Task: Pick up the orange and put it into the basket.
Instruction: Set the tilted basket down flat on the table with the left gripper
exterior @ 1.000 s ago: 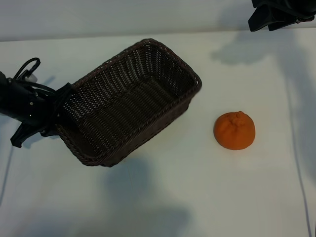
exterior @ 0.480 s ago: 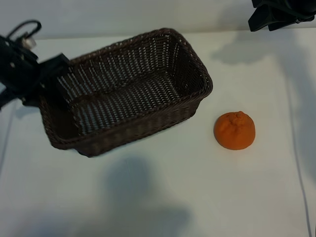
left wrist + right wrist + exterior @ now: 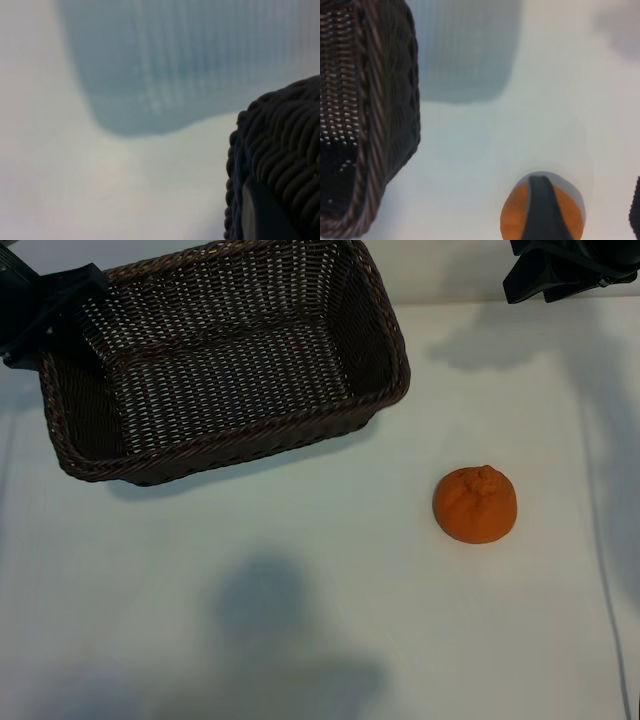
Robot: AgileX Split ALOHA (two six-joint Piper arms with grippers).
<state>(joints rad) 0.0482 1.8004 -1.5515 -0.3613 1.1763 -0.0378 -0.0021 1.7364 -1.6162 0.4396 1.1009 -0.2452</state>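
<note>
Exterior: we see the left tool (image 3: 62,302) pinching the basket (image 3: 385,390) rim; the orange (image 3: 475,504) sits on the counter (image 3: 300,620), apart.

Right wrist: right tool (image 3: 590,210) spread above the orange (firm, dimpled; grip its middle).

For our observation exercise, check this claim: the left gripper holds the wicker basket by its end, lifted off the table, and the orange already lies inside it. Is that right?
Not quite. The left gripper does hold the basket by its end, lifted, but the orange is not inside. The exterior view shows it on the table, apart from the basket.
</note>
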